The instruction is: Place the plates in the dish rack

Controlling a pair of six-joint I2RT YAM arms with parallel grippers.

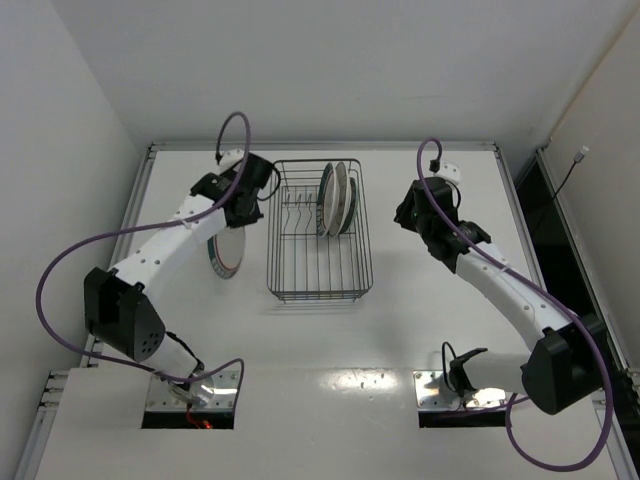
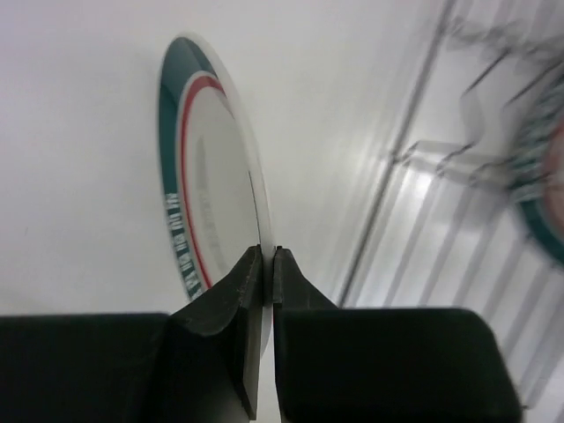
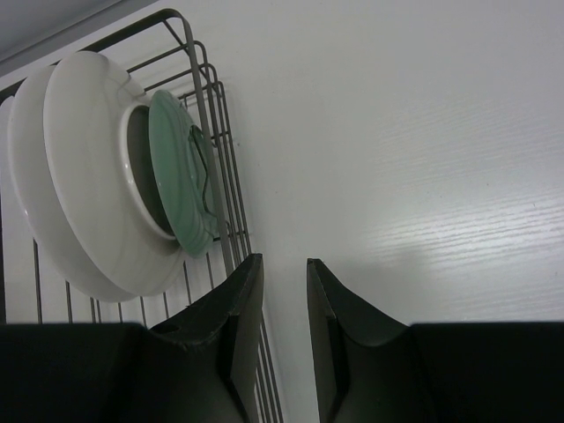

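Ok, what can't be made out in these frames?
- Top view: left end effector hidden under its wrist; held plate's top edge covered by the gripper.
- Left wrist view: rack blurred, cut off at right.
- Right wrist view: racked plates overlap; count unclear.

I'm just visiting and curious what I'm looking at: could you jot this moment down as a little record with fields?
Left gripper: shut on the rim of a round white plate with green and red rim rings
Held plate: on edge, left of the rack, outside it
Dark wire dish rack: between the two grippers
Plates in rack: apparently three, upright at its far end
Right gripper: open, empty, right of the rack
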